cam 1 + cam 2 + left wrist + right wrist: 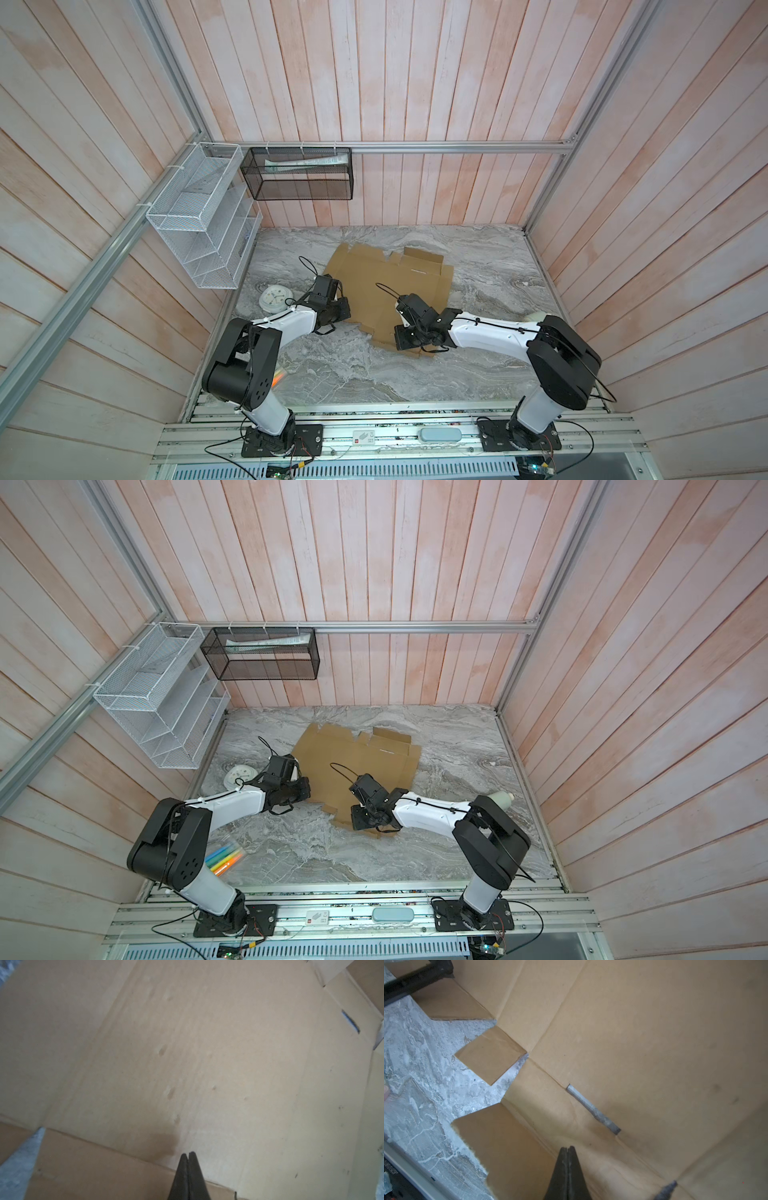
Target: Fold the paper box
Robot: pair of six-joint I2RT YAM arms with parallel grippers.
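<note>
The paper box [386, 282] [353, 758] lies as a flat brown die-cut cardboard sheet on the marble table, with flaps at its far and near edges. My left gripper [188, 1154] is shut with nothing in it, its tips over the sheet's left part [345, 309]. My right gripper [568, 1148] is also shut and empty, low over the sheet's near edge [401, 337]. In the right wrist view a narrow slot [593, 1109] and notched flaps [488, 1055] show beside the crease lines. In both top views the arms hide the fingertips.
A white round clock-like disc [274, 297] lies left of the sheet, by the left arm. A white wire rack [199, 224] and a black mesh basket [297, 174] hang on the walls. Coloured markers [224, 856] lie near the left arm's base.
</note>
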